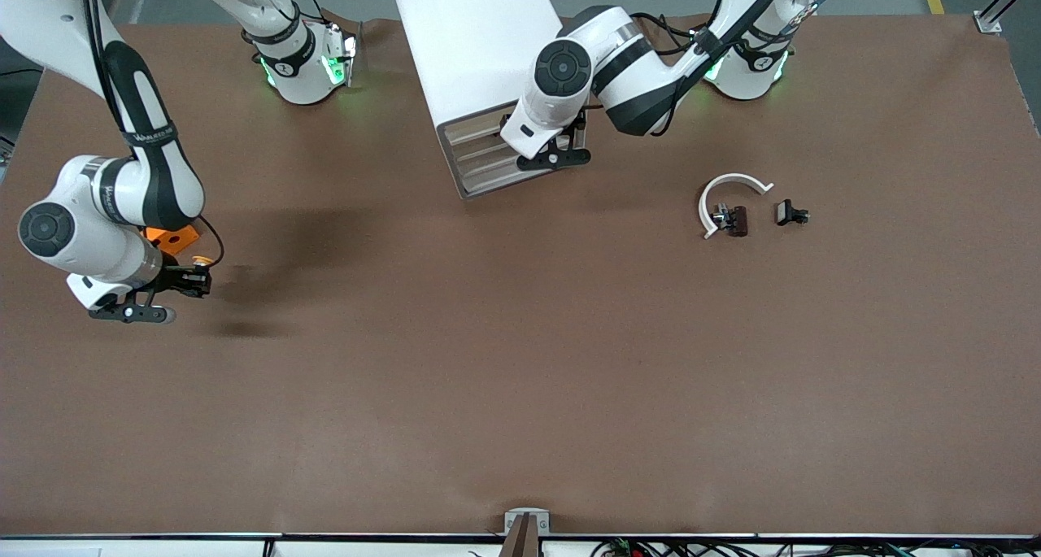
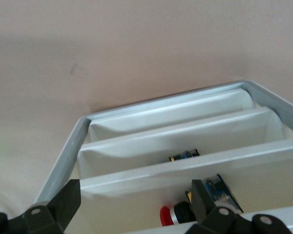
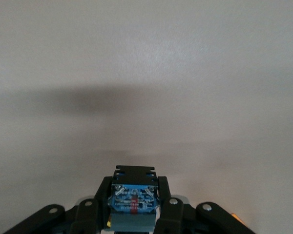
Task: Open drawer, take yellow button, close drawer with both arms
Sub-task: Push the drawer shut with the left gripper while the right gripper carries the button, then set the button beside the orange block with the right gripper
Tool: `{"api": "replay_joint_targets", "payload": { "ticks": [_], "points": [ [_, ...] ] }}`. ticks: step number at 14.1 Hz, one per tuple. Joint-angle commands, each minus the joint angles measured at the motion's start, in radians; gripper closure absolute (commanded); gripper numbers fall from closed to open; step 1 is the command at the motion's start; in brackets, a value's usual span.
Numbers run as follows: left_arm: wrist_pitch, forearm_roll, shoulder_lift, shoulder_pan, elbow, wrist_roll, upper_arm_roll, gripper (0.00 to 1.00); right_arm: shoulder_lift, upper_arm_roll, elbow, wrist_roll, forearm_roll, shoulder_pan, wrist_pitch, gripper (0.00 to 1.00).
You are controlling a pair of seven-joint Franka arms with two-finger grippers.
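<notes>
The right end effector hangs over the surface toward the right arm's end, away from the cabinet, clamped on the button — yellow cap showing beside an orange block. The button's blue label carries print too small to read. At the cabinet, the left end effector sits with fingers apart at the drawer fronts; the compartments hold a red-capped button and blue-labelled parts.
</notes>
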Motion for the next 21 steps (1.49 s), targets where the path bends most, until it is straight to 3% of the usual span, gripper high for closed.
{"api": "replay_joint_targets", "payload": {
  "ticks": [1,7,14,15,17,18,21],
  "points": [
    [0.015,-0.054,-0.007,-0.001,-0.006,-0.008,-0.025,0.00,0.046,0.022,0.005,-0.003,-0.018,-0.027,0.014,0.82],
    [0.006,-0.054,-0.010,0.016,0.010,-0.008,-0.016,0.00,0.078,0.022,0.005,-0.050,-0.016,-0.027,0.044,0.82],
    [-0.032,-0.028,-0.008,0.295,0.079,-0.005,-0.014,0.00,0.106,0.024,0.007,-0.092,-0.007,-0.042,0.088,0.80],
    [-0.040,-0.011,-0.008,0.332,0.094,-0.004,-0.014,0.00,0.106,0.026,0.008,-0.090,-0.007,-0.042,0.088,0.71],
    [-0.048,0.035,-0.007,0.408,0.119,-0.002,-0.013,0.00,0.106,0.026,0.010,-0.084,-0.007,-0.040,0.083,0.05],
    [-0.048,0.058,-0.005,0.450,0.125,0.001,-0.014,0.00,0.103,0.026,0.010,-0.084,-0.007,-0.037,0.077,0.00],
    [-0.049,0.147,-0.007,0.569,0.135,0.015,-0.014,0.00,0.047,0.030,0.016,-0.083,-0.007,-0.028,0.037,0.00]
  ]
}}
